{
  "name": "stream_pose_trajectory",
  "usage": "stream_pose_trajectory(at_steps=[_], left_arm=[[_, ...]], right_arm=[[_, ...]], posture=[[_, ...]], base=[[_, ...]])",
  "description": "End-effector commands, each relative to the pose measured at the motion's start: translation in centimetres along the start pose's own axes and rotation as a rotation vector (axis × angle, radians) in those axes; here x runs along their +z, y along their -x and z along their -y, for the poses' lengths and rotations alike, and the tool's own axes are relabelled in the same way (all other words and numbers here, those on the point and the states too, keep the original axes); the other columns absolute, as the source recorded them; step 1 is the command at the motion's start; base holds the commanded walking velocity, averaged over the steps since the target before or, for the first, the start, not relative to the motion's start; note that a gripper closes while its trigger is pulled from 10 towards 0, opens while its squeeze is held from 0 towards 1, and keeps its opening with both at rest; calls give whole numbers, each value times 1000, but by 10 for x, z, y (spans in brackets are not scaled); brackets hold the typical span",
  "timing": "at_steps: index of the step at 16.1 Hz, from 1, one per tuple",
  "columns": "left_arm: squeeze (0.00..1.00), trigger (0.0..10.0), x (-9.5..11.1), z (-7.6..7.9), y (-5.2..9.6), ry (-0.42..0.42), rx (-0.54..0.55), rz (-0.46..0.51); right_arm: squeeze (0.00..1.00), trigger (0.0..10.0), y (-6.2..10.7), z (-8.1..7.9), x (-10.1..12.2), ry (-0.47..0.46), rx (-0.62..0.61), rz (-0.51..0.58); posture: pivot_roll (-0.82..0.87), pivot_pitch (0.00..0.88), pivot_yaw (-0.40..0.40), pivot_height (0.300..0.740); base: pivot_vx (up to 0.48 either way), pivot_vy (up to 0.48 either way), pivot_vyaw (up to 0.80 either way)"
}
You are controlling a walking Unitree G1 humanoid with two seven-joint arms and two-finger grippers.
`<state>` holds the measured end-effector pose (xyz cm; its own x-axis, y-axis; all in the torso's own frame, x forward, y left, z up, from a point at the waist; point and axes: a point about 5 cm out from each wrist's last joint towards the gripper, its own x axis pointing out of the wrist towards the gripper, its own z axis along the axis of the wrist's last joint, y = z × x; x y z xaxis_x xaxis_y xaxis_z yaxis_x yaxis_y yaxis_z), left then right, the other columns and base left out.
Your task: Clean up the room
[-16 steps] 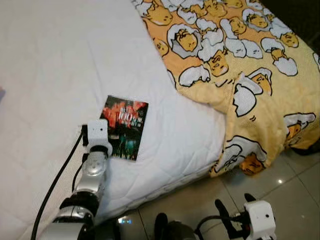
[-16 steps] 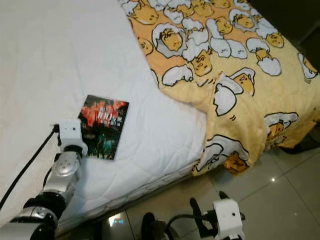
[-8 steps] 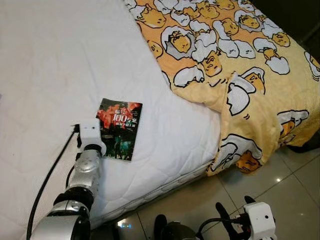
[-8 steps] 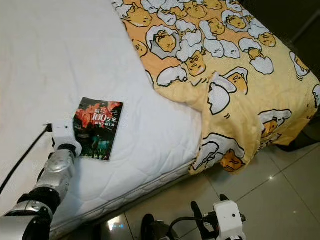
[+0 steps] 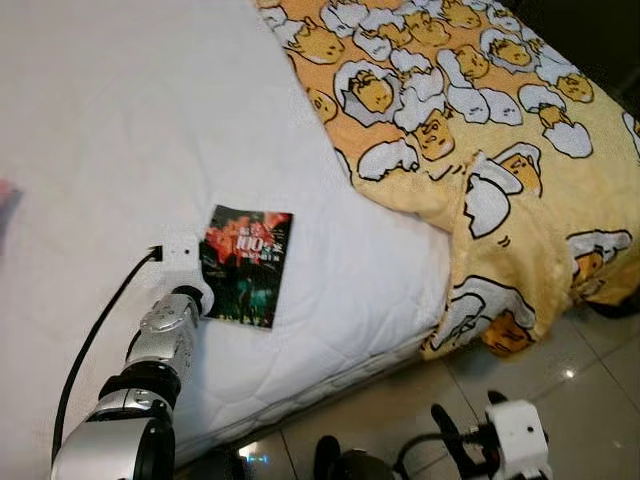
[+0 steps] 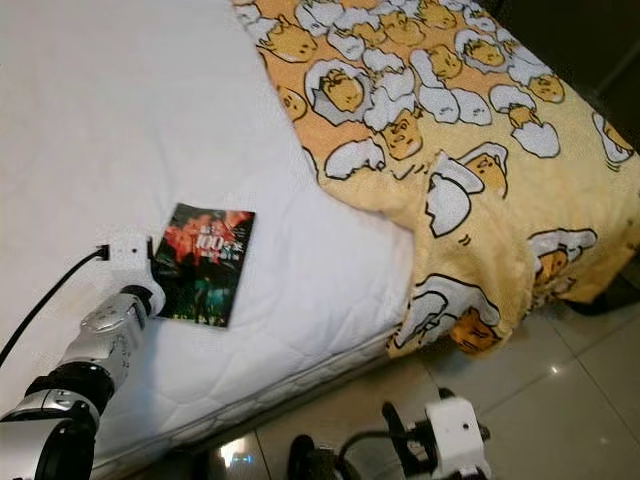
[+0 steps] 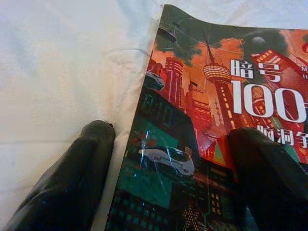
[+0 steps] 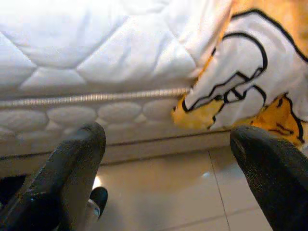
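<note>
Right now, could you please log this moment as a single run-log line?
left gripper: open, straddling book edge | book: flat on mattress | right gripper: open, idle beside bed

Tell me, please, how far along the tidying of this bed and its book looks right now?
Done: nothing looks finished. The book lies flat on the white mattress, not lifted. In hand: the left gripper is open at the book's edge, one finger on the cover and one on the sheet beside it. Left: gripping and removing the book, and straightening the yellow blanket, which hangs rumpled over the bed's corner. The right gripper is open, held up beside the bed.
</note>
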<state>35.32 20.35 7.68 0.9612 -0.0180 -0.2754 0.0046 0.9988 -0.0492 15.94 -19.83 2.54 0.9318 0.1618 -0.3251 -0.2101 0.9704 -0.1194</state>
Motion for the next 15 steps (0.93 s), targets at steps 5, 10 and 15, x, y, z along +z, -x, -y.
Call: stream_pose_trajectory(at_steps=[5,10,15], left_arm=[[0,0,-79,20,23,149,-111,-365],[0,0,-82,39,22,157,-185,-385],[0,0,-66,63,13,160,-289,-344]], right_arm=[[0,10000,-1,6,2,-8,-36,10],[0,10000,-22,9,10,-22,-68,53],[0,10000,-50,9,26,-43,-102,118]], posture=[[0,279,-172,740],[12,224,-141,740],[9,153,-88,740]], base=[[0,0,0],[0,0,0],[0,0,0]])
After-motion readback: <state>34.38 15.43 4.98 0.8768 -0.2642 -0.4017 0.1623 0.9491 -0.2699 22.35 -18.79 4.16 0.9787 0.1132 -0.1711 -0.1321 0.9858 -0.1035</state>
